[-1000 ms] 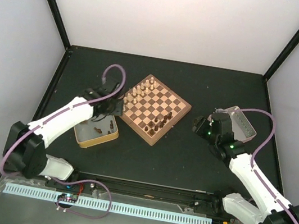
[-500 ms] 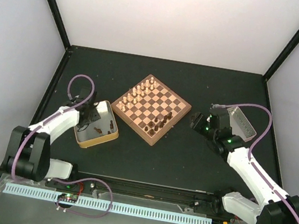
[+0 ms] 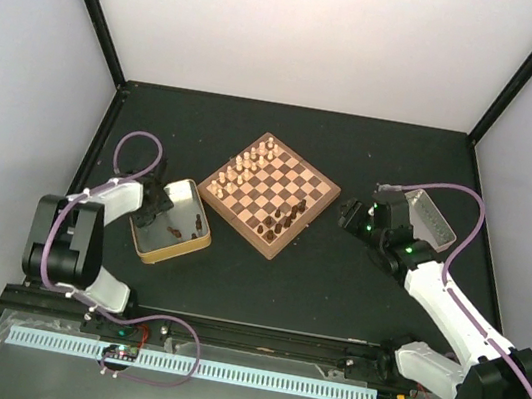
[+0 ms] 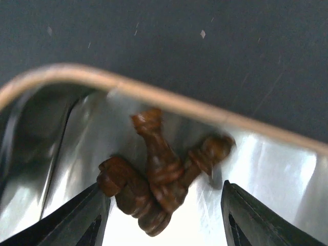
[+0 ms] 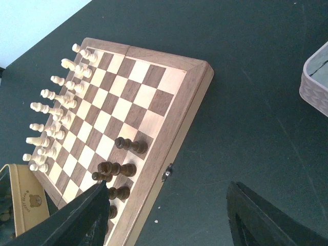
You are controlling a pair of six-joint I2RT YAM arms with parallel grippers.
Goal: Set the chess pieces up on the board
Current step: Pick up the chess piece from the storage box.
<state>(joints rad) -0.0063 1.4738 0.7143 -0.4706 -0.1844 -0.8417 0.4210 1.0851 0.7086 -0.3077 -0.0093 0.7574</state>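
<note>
Since dark chess pieces point(image 4: 154, 179) lie clumped in the tin point(image 4: 66, 72) left of the board point(image 5: 185, 97), left claw point(image 4: 163, 205) straddles them half-open, gripping nothing yet; right claw point(image 5: 166, 202) hovers right of board, open, empty.

A yellow-rimmed tin point(image 3: 177, 252) is set on the dark worktop point(image 3: 334, 281) at left, a grey tray point(image 3: 435, 221) at right; pale cream chessmen point(image 3: 243, 168) are ranked in two rows between.
</note>
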